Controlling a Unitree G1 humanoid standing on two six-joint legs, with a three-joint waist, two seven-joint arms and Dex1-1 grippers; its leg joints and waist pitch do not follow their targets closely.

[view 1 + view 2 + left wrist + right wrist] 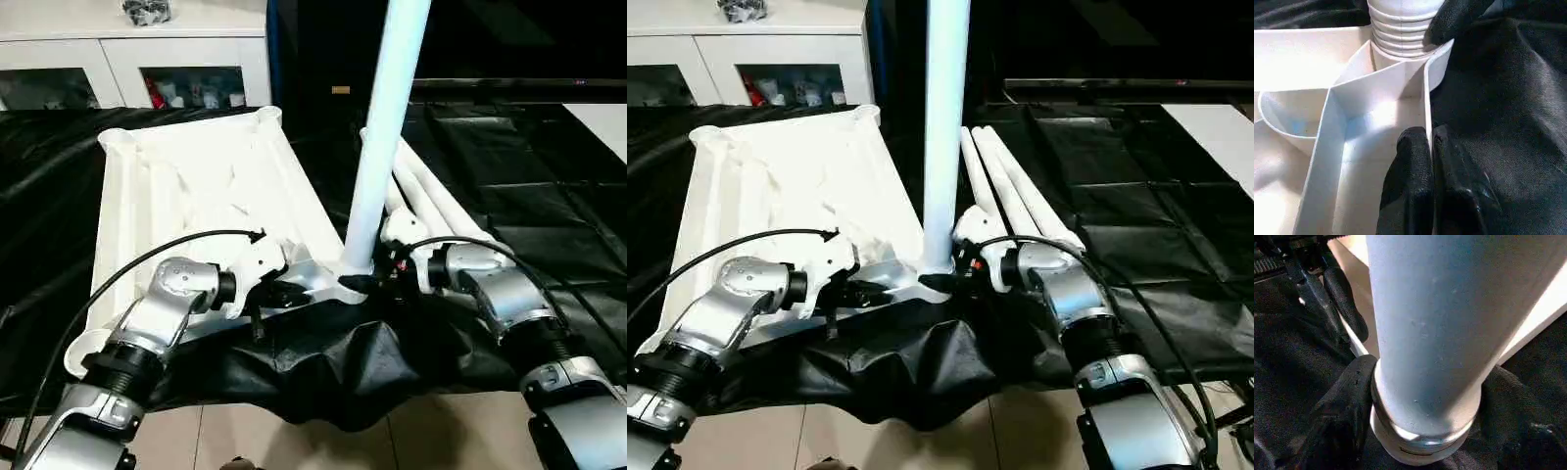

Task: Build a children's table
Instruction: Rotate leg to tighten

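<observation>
The table top (186, 186) lies underside up on black sheeting (549, 196). The left gripper (1431, 142) is pinched on the top's thin rim wall, just beside the corner socket (1400, 63). An upright leg (382, 147) stands in that socket. The right gripper (1420, 396) clasps the leg's base, fingers (1342, 406) touching both sides. Spare legs (1019, 191) lie beyond the right gripper. The leg's upper end is cut off.
</observation>
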